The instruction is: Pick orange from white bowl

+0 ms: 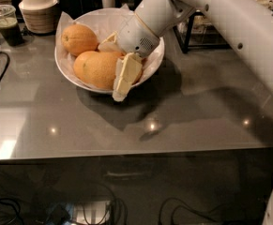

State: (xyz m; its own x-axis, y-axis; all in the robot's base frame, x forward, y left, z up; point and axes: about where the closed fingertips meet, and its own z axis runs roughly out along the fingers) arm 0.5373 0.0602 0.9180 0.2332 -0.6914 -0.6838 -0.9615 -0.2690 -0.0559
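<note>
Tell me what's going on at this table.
A robot arm reaches down into the white bowl on the grey table, its pincer set at the right side of the big orange at the bowl's front. That orange rests in the paper-lined bowl, not lifted yet, with a second orange behind it. A beige lidded container and a plastic cup stand at the back left.

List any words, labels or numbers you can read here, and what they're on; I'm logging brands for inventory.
None: no readable text anywhere in the camera view.
The hand, down in the white bowl at the orange, bears no visible marking.
The plastic cup and the ribbed container show no print.
</note>
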